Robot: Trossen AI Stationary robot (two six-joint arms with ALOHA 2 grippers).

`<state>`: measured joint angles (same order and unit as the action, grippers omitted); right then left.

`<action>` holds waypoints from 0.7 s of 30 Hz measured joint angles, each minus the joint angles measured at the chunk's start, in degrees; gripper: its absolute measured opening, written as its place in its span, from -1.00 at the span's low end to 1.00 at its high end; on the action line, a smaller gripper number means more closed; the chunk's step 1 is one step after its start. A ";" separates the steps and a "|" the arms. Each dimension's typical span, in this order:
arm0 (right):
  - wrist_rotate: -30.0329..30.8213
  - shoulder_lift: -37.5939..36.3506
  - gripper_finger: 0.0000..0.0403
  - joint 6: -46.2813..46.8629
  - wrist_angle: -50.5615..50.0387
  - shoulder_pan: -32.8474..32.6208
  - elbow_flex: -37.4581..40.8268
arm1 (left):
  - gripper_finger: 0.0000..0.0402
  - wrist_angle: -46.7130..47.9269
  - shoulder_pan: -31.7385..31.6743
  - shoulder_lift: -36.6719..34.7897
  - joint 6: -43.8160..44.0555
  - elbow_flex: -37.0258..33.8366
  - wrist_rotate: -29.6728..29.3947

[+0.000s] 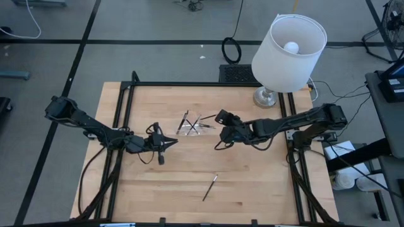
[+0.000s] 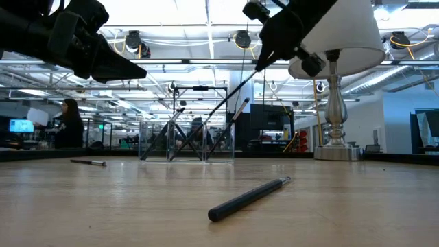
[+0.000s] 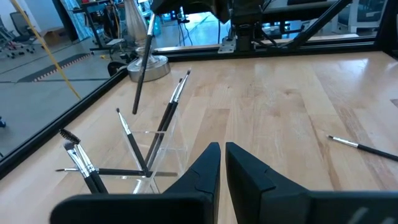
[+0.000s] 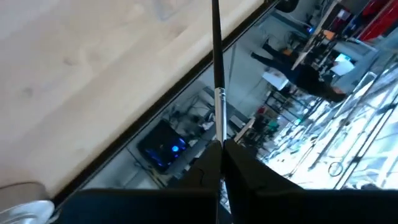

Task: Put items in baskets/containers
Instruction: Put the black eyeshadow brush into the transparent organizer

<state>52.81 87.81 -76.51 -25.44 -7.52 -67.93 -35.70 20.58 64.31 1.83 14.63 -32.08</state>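
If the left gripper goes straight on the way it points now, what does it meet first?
Probably nothing close by: the small clear container of thin dark brushes is off to the left of the left gripper's path; depth is uncertain.

The pale wooden tabletop (image 1: 252,189) carries a clear tray (image 1: 192,126) holding crossed dark brushes, lying between the left end effector (image 1: 165,144) and the right end effector (image 1: 222,118). One loose brush (image 1: 210,187) lies nearer the front edge, well apart from both. A lamp base (image 1: 265,98) stands behind the right end effector.

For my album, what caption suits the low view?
Right gripper lowers a brush toward the clear container; another brush lies nearby.
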 joint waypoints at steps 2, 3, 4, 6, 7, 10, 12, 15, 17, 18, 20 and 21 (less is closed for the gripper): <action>0.03 0.00 -1.00 -2.98 2.02 0.36 0.92 | -0.82 -0.01 -0.01 0.00 0.00 0.00 0.00; 0.02 0.00 -1.00 -4.01 2.07 0.45 1.08 | -0.82 0.02 -0.01 0.02 0.00 0.00 0.00; 0.05 0.00 -1.00 -4.62 2.07 0.61 1.21 | -0.82 0.00 -0.01 0.02 -0.02 0.00 0.00; 0.05 0.00 -1.00 -5.09 2.14 0.92 1.42 | -0.82 0.02 -0.01 0.02 -0.02 0.00 0.00; 0.02 0.00 -1.00 -5.15 2.10 1.08 1.55 | -0.82 0.02 -0.01 0.02 -0.02 0.00 0.00; 0.02 0.00 -1.00 -5.34 2.07 1.25 1.67 | -0.82 0.02 -0.01 0.02 -0.02 0.00 0.00; -0.15 0.00 -1.00 -6.15 2.07 1.25 1.67 | -0.82 0.02 -0.01 0.02 -0.02 0.00 0.00; -0.58 0.00 -1.00 -7.08 2.09 1.23 1.67 | -0.82 -0.01 0.00 0.02 -0.04 0.00 0.00; -1.71 0.00 -1.00 -7.12 2.09 1.23 1.67 | -0.82 -0.01 -0.01 0.02 -0.29 0.00 0.00; -2.42 0.00 -1.00 -7.04 2.11 1.23 1.67 | -0.82 0.00 -0.01 0.02 -0.44 0.00 0.00; -3.56 0.00 -1.00 -7.06 2.49 1.23 1.67 | -0.82 -0.01 -0.01 0.01 -0.44 0.00 -0.01; -3.53 0.00 -1.00 -7.06 2.98 1.23 1.67 | -0.82 -0.01 -0.01 0.02 -0.44 0.00 0.00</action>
<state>49.29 87.81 -83.58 -22.46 -6.28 -66.26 -35.70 20.58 64.33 1.38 14.63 -32.08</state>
